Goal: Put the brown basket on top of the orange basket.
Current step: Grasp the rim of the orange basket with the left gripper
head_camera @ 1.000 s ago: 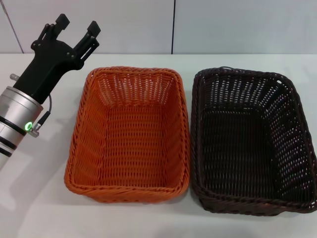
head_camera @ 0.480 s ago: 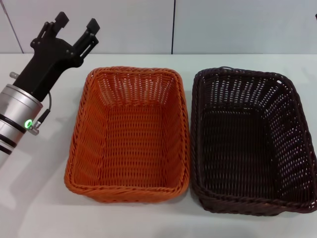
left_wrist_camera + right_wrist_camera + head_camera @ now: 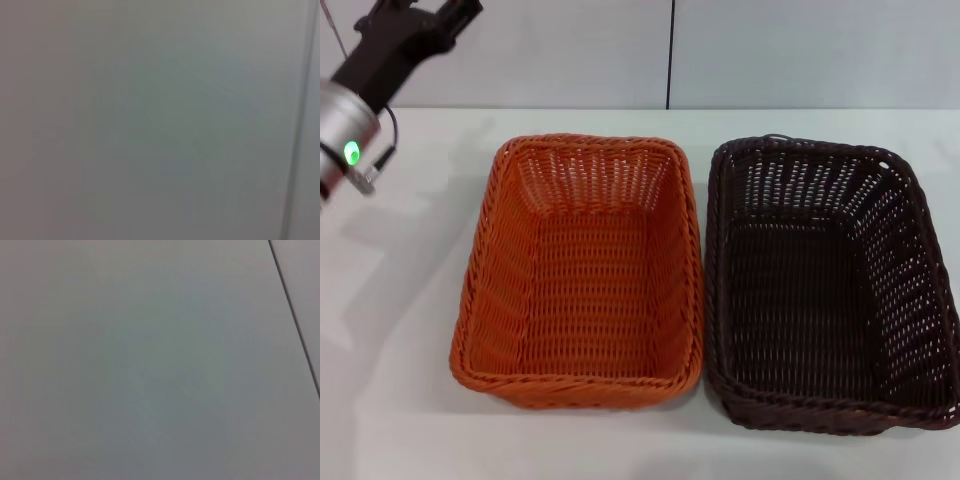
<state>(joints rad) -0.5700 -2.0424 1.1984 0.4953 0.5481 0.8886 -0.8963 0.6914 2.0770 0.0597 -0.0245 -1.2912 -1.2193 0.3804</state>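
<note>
Brown basket [image 3: 830,290] sits touching the orange basket [image 3: 582,272], long axes both running away from me. My left gripper [image 3: 405,30] is way off past the orange one, fingers cropped, can't tell. Right arm's not showing.

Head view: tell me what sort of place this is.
Probably a lab or test bench: a bare white table, plain panelled wall, and only an orange basket and brown basket set out.
</note>
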